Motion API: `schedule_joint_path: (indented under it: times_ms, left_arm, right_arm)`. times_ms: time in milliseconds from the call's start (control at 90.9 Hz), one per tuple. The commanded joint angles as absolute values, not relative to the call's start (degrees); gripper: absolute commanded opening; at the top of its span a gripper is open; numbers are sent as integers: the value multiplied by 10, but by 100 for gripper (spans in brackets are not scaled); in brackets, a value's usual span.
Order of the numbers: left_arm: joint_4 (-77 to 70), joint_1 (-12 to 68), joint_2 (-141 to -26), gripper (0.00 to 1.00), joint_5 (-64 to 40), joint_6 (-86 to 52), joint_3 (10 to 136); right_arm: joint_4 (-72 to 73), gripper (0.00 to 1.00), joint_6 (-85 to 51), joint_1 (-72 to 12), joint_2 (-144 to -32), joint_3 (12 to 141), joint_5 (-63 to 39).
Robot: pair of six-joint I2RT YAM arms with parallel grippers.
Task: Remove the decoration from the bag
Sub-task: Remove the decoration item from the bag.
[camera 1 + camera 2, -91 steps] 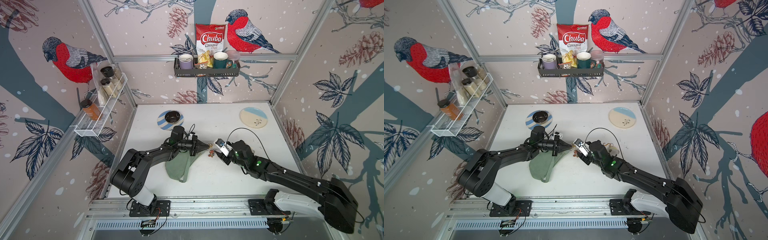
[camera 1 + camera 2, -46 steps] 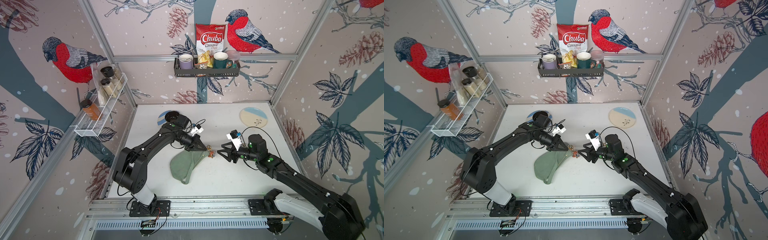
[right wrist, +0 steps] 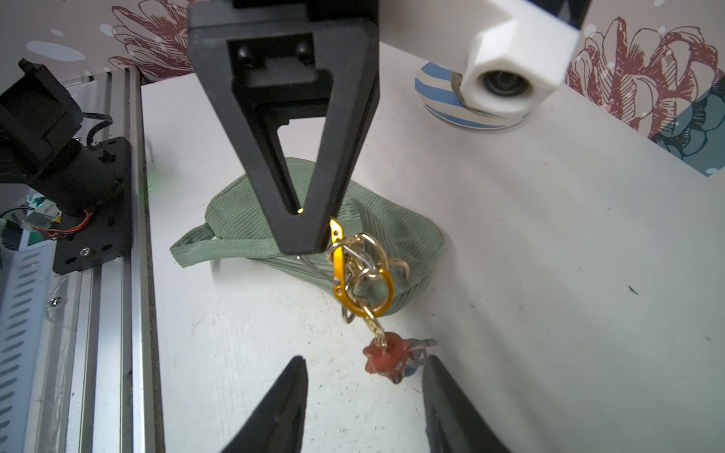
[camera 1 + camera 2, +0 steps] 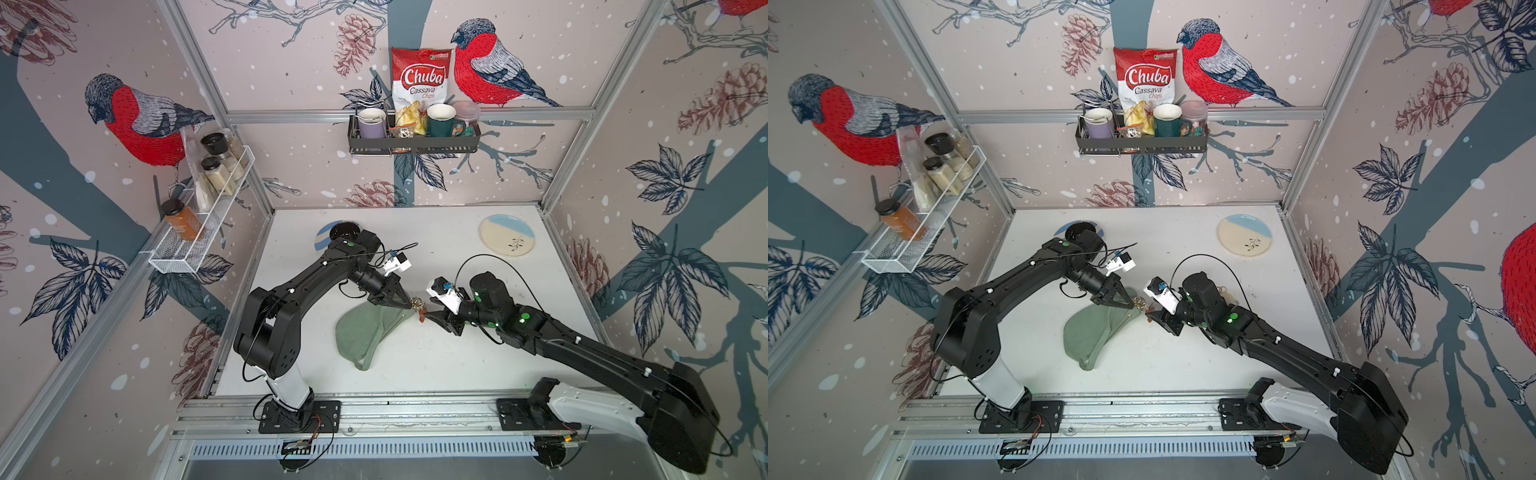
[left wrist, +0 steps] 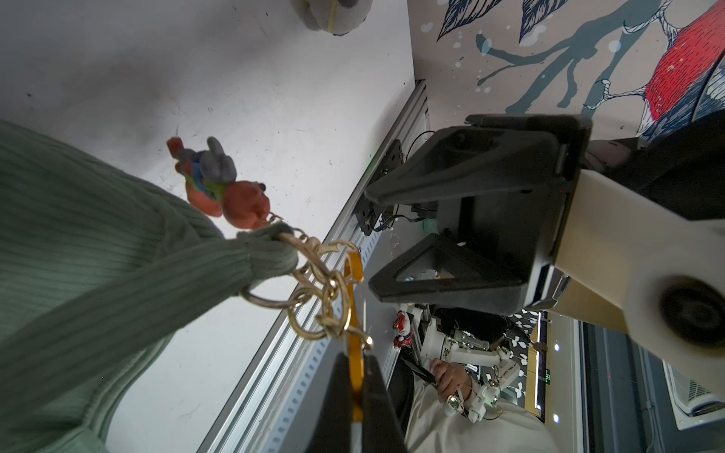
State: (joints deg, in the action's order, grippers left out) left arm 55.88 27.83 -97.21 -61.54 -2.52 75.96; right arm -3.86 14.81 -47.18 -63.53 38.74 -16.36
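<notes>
The sage-green bag (image 4: 368, 332) (image 4: 1096, 332) lies mid-table, its ring end lifted off the surface. On that end (image 5: 266, 255) hang gold rings, an orange clip (image 3: 339, 270) and the decoration (image 3: 386, 359) (image 5: 235, 196), a small orange figure. My left gripper (image 5: 355, 361) (image 4: 409, 305) is shut on the orange clip. My right gripper (image 3: 365, 359) (image 4: 432, 316) is open, its jaws on either side of the figure. The figure hangs close to one finger (image 3: 435, 376); I cannot tell whether they touch.
A striped plate (image 4: 322, 239) with a black bowl stands at the back left, half hidden by the left arm. A cream and blue plate (image 4: 507, 235) is at the back right. The metal rail (image 4: 374, 409) runs along the front edge. Shelves hang on the walls.
My right gripper has come in from the right to the decoration and its jaws have narrowed. The left gripper keeps its hold on the clip and has shifted slightly toward the front.
</notes>
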Motion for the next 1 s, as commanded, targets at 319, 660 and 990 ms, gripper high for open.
schedule_joint_path:
  times_ms: [319,660,990]
  left_arm:
    - [575,297,-971,0,-652,-8,763]
    - [578,302,-975,0,-651,-7,764]
    - [581,306,-977,0,-646,-7,766]
  right_arm:
    - [25,28,191,-491,-669,401,-164]
    - [15,44,197,-494,-666,407,-172]
    - [7,25,207,-496,-673,417,-174]
